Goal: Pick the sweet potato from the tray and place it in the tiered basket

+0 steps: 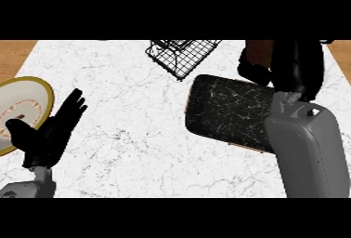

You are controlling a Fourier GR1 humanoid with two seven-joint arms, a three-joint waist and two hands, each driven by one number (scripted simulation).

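Observation:
The sweet potato (259, 48) shows as a reddish-brown patch at the upper right, mostly hidden by my right hand (291, 65), whose fingers curl round it. The hand holds it above the far right edge of the dark speckled tray (223, 109), and nothing else lies on the tray. The black wire tiered basket (182, 55) stands at the counter's far edge, to the left of the hand and apart from it. My left hand (53, 128) rests open at the lower left, fingers up.
A cream plate with a yellow rim (27, 100) lies at the left edge, partly behind the left hand. The white marble counter (130, 93) stretches between the plate and the tray. Wooden strips show at both upper corners.

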